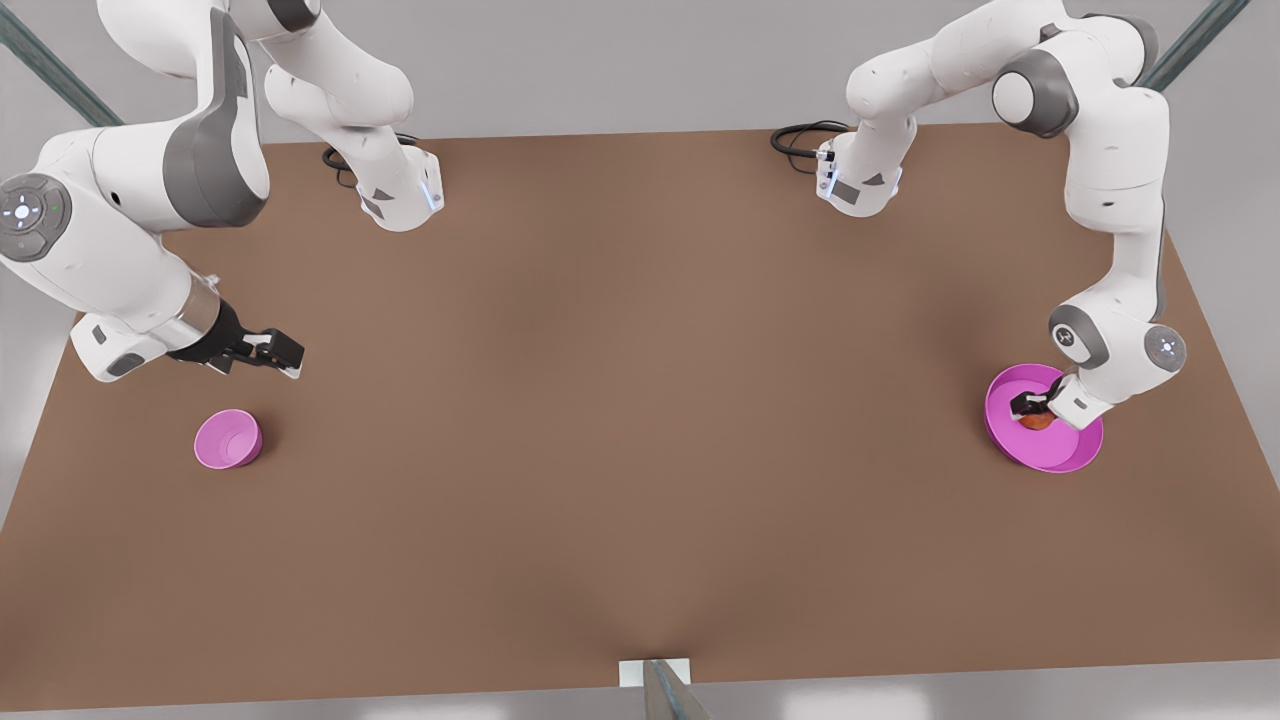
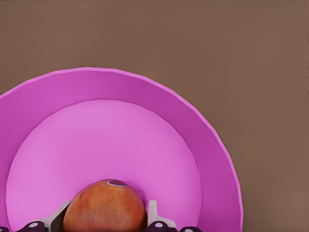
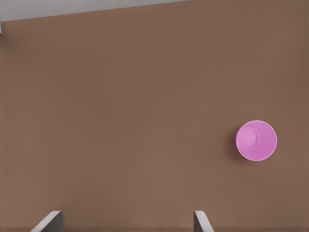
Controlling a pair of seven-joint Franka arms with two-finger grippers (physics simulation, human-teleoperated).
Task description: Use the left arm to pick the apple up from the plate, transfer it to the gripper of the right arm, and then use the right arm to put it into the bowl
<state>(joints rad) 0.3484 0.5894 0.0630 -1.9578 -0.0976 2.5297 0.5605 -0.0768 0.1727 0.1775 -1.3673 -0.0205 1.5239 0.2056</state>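
The reddish-orange apple (image 2: pixel 105 207) rests on the wide pink plate (image 2: pixel 193 140) at the front view's right. My left gripper (image 2: pixel 106 215) reaches down into the plate (image 1: pixel 1070 455) and is shut on the apple (image 1: pixel 1036 421), one finger pressed against each side. The small deep pink bowl (image 1: pixel 228 439) stands on the table at the front view's left. My right gripper (image 1: pixel 272 352) hovers just above and behind the bowl (image 3: pixel 256 140), open, with its fingertips (image 3: pixel 49 220) wide apart and nothing between them.
The brown table (image 1: pixel 640 400) stretches bare between bowl and plate. Both arm bases (image 1: pixel 400 195) stand at the far edge with black cables beside them. A small white bracket (image 1: pixel 655 672) sits at the near edge.
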